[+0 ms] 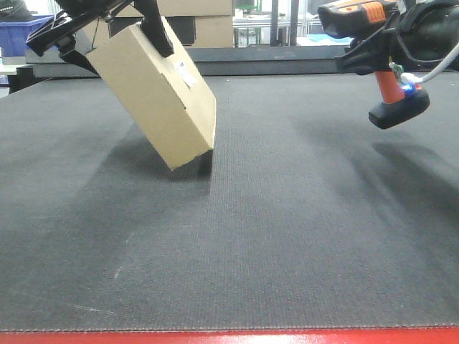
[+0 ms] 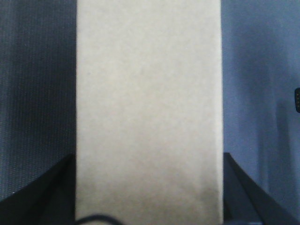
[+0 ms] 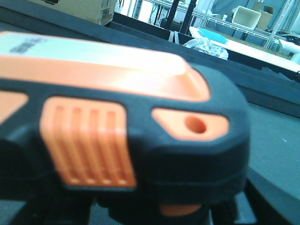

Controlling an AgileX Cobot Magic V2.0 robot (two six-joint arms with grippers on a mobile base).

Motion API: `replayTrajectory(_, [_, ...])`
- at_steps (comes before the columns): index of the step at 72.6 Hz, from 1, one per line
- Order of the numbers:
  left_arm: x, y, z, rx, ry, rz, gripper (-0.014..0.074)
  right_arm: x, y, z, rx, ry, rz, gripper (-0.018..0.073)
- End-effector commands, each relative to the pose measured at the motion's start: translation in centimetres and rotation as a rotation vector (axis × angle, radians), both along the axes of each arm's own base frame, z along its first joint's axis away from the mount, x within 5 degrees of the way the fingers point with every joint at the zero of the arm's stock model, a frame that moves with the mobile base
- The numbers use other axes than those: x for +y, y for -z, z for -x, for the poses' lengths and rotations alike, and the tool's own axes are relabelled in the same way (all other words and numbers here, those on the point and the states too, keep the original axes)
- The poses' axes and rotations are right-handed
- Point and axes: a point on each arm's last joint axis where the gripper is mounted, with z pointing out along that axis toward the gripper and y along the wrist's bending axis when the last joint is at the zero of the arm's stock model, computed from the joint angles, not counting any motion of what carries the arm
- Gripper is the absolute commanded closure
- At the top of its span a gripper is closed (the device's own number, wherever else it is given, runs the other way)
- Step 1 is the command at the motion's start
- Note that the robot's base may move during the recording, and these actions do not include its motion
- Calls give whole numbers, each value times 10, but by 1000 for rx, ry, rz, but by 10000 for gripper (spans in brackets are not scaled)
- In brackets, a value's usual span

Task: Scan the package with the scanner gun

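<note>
The tan cardboard package (image 1: 154,93) hangs tilted above the dark mat, its lower corner down toward the mat, a small white label (image 1: 185,74) on its upper face. My left gripper (image 1: 118,29) is shut on its top end; in the left wrist view the package (image 2: 148,112) fills the middle between the two dark fingers (image 2: 51,187). At the upper right my right gripper (image 1: 376,54) is shut on the scanner gun (image 1: 380,43), whose black foot (image 1: 399,109) hangs lowest. The right wrist view shows the scanner gun's black and orange head (image 3: 122,126) up close.
Larger cardboard boxes (image 1: 197,21) stand behind the mat's far edge, with a blue bin (image 1: 18,34) at the far left. A red strip (image 1: 229,337) marks the table's near edge. A cardboard box (image 3: 82,7) and a white bin (image 3: 246,16) sit beyond the mat.
</note>
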Motion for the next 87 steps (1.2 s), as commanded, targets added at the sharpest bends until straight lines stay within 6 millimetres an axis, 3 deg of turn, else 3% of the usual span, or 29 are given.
replayTrajectory(1, [-3,-6,1,-23,-1,21,708,-2,-18,1,-130,24,-62,727])
replayTrajectory(14, [-3,-6,1,-23,-1,21,708,-3,-16,1,-175,38,-392,727])
replayTrajectory(21, [-3,-6,1,-23,-1,21,708,-3,-10,-1,-183,45,-476,727])
replayTrajectory(54, [-3,-6,1,-23,-1,21,708,-3,19,-8,-147,62,-474,727])
replayTrajectory(78, [-3,-6,1,-23,-1,21,708,-2,20,-9,-154,54,-465,725])
replayTrajectory(84, [-3,-6,1,-23,-1,21,708,-2,20,-9,-149,54,-465,663])
replayTrajectory(87, [-3,-6,1,-23,-1,21,708,-2,20,-9,-147,54,-465,585])
